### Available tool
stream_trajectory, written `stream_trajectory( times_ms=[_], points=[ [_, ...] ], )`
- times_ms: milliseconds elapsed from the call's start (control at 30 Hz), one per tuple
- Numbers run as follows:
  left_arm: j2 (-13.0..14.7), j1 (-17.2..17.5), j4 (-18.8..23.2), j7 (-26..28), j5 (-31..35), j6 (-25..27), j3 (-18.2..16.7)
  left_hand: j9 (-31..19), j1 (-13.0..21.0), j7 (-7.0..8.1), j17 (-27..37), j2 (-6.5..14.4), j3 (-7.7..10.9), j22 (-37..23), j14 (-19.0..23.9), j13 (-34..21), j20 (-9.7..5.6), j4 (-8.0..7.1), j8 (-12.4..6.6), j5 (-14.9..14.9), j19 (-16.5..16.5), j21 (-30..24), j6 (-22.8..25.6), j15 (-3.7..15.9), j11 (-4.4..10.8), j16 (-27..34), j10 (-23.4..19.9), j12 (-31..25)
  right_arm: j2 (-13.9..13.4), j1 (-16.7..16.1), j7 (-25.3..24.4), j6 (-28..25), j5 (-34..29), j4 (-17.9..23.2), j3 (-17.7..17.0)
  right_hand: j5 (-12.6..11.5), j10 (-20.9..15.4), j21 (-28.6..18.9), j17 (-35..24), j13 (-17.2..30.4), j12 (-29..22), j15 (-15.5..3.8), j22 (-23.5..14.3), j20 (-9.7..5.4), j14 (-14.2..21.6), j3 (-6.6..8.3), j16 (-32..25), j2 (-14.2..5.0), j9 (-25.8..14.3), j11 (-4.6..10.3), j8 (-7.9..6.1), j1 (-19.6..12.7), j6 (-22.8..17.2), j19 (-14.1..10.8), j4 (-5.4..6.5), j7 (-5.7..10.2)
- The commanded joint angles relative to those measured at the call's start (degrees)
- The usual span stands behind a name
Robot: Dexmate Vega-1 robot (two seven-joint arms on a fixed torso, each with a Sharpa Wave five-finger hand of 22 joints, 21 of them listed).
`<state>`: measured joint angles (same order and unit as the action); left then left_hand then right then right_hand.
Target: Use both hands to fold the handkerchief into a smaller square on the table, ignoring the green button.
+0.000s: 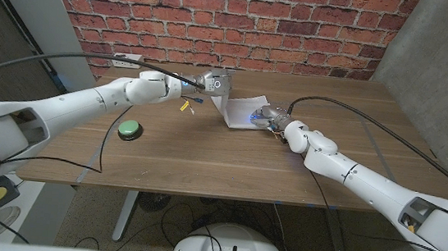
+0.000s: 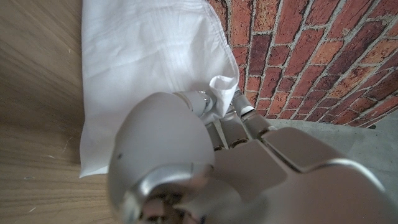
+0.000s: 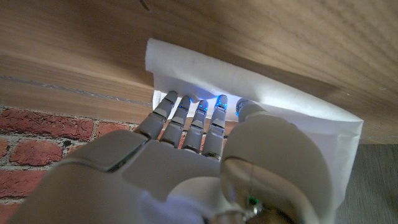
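The white handkerchief (image 1: 240, 112) lies at the table's middle back, its left side lifted off the wood. My left hand (image 1: 211, 83) pinches that raised edge; in the left wrist view the fingers (image 2: 214, 106) close on a bunched corner of the handkerchief (image 2: 149, 62). My right hand (image 1: 271, 118) is on the cloth's right part. In the right wrist view its fingers (image 3: 186, 115) stretch out side by side and press on the handkerchief (image 3: 261, 84), holding nothing.
The green button (image 1: 129, 129) sits on the table to the left, under my left forearm. Small yellow and blue bits (image 1: 186, 104) hang from the left wrist. A white socket strip (image 1: 128, 60) is at the back left by the brick wall (image 1: 242, 20).
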<state>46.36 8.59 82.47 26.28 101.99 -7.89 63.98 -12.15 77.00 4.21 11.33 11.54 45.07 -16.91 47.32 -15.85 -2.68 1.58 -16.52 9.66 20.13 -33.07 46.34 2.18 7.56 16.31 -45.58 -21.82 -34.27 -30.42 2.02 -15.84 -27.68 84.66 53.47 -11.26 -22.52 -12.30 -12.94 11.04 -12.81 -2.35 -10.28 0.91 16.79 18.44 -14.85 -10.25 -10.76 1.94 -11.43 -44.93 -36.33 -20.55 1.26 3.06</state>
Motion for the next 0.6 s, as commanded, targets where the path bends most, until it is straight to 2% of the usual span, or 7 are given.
stream_trajectory(
  times_ms=[33,600],
  points=[
    [-2.5,-5.0,-3.4,3.1,3.3,-0.1,3.9,-0.1,0.0,0.15,0.2,0.5,-0.16,-0.1,3.3,-0.3,-2.49,0.05,0.05,0.1,-0.3,-0.5,0.4,10.99,0.22,-0.2,-0.2,0.1,-0.2,-0.7,-0.1,0.3,-0.3,0.3,-0.3,-0.3,-0.6,-0.2,0.0,0.2,0.1,-3.92,-0.2,0.03,0.1,0.33,0.0,-0.2,-0.1,0.22,-0.13,0.4,-0.6,-0.6,-0.17,0.26],
    [-7.8,-11.5,-8.5,7.2,4.5,-0.5,10.8,-0.2,0.0,0.18,0.3,0.5,-0.34,-0.1,3.4,-0.6,-2.62,0.05,0.21,0.1,-0.6,-1.1,0.6,11.0,0.28,-0.3,-0.3,0.1,0.2,-0.9,-1.1,1.9,0.0,-1.1,-0.7,-0.3,-0.9,-0.2,-0.1,0.2,0.1,-3.81,-0.2,0.03,0.1,0.45,0.0,-0.2,-0.1,-0.01,-0.06,0.5,-0.9,-0.6,-0.47,0.25]
  ],
)
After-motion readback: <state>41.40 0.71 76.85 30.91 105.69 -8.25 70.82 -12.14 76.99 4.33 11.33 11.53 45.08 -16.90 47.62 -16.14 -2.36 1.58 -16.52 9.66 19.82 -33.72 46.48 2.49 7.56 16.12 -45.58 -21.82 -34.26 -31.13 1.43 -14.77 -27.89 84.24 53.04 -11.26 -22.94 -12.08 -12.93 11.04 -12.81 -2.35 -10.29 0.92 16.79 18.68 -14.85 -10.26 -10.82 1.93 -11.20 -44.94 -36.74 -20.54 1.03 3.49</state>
